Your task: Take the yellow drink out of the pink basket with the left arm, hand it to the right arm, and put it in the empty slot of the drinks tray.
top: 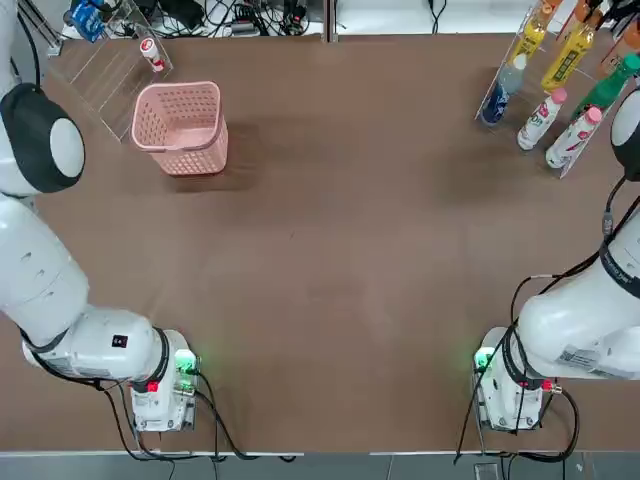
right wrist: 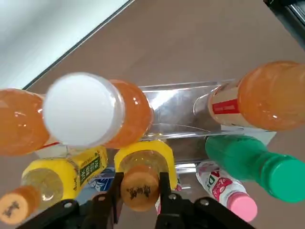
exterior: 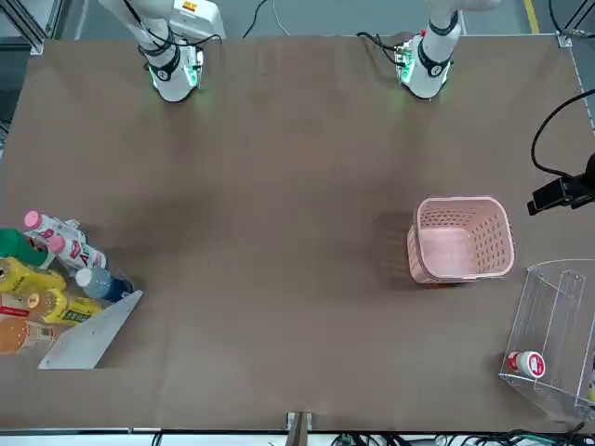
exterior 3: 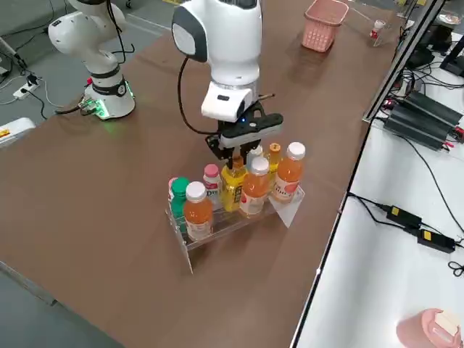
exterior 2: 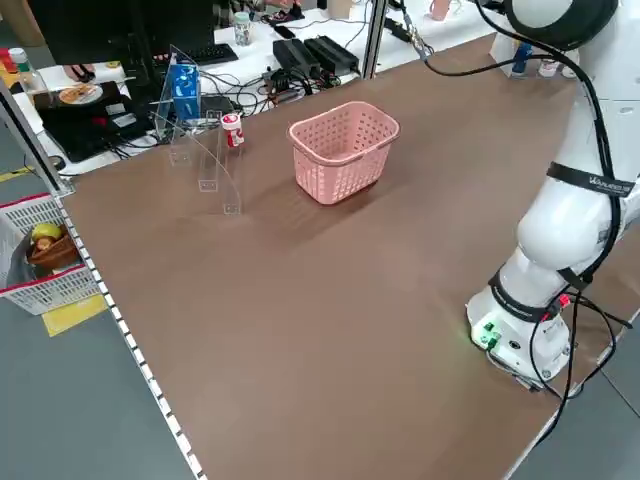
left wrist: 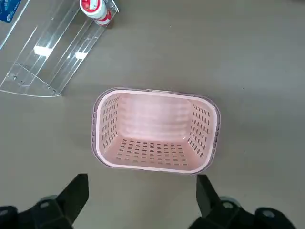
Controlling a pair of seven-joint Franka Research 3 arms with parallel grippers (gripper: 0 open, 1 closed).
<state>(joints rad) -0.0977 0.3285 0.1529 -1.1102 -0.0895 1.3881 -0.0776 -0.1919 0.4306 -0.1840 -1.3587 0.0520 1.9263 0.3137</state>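
Note:
The pink basket (top: 182,152) (left wrist: 108,130) stands at the far left of the table with nothing inside it. My left gripper (left wrist: 140,183) hovers above the basket's near side, open and holding nothing. On the far right, the clear drinks tray (exterior 3: 217,226) (right wrist: 183,102) holds several bottles. My right gripper (exterior 3: 235,150) (right wrist: 140,192) reaches down into the tray and is shut on the brown cap of the yellow drink (right wrist: 143,157) (exterior 3: 233,187). That drink stands upright in a slot in the tray's middle, with other bottles on either side.
A clear acrylic rack (top: 105,75) (left wrist: 52,55) with a small red-and-white bottle (left wrist: 95,9) lies just behind the basket. Around the yellow drink are orange bottles (right wrist: 262,95), a green one (right wrist: 252,164) and a pink-capped white one (right wrist: 224,193). Monitors and cables line the table's far edge.

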